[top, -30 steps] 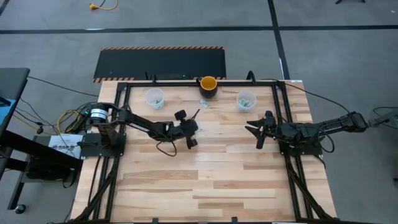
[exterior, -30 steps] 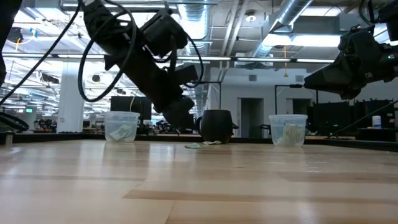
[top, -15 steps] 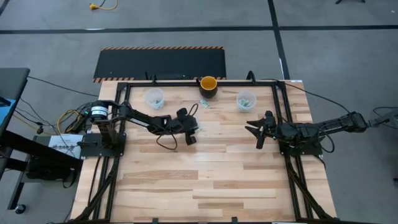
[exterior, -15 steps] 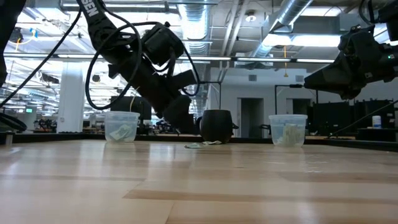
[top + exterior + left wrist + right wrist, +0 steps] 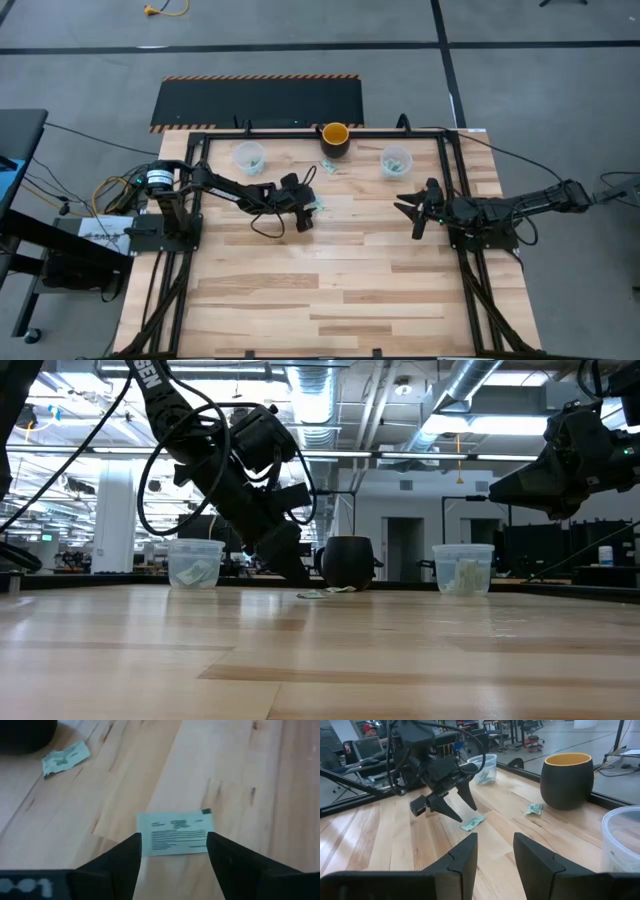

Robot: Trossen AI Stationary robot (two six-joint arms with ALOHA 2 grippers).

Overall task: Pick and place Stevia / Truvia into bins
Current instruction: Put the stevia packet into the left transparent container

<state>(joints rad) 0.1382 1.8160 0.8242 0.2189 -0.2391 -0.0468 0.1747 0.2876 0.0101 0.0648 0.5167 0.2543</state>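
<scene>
A light green Stevia sachet point(image 5: 175, 833) lies flat on the wooden table near its middle point(image 5: 318, 207). My left gripper point(image 5: 173, 840) slants down over it, open, with one fingertip at each short end of the sachet. Another sachet point(image 5: 65, 759) lies crumpled beside the dark cup with the yellow inside point(image 5: 335, 137). Two clear bins point(image 5: 248, 157) point(image 5: 396, 160) stand at the far edge, each with sachets inside. My right gripper point(image 5: 415, 210) hangs open above the table's right side with nothing between its fingers point(image 5: 495, 855). My left gripper has a fingertip point(image 5: 134, 845) at one short end of the sachet and the other at the opposite end point(image 5: 210, 827). The fingers come slanting down from the table's left. I cannot tell whether they touch the sachet, which lies flat on the table.
The dark cup point(image 5: 348, 563) stands between the two bins point(image 5: 195, 563) point(image 5: 463, 568), with loose sachets point(image 5: 325, 592) on the table in front of it. A black frame rail point(image 5: 320, 130) runs along the far edge. Bare wood stretches toward the near edge.
My left gripper has sunk slightly, rolling at the wrist. Its fingers have opened and now stand on either side of the sachet.
</scene>
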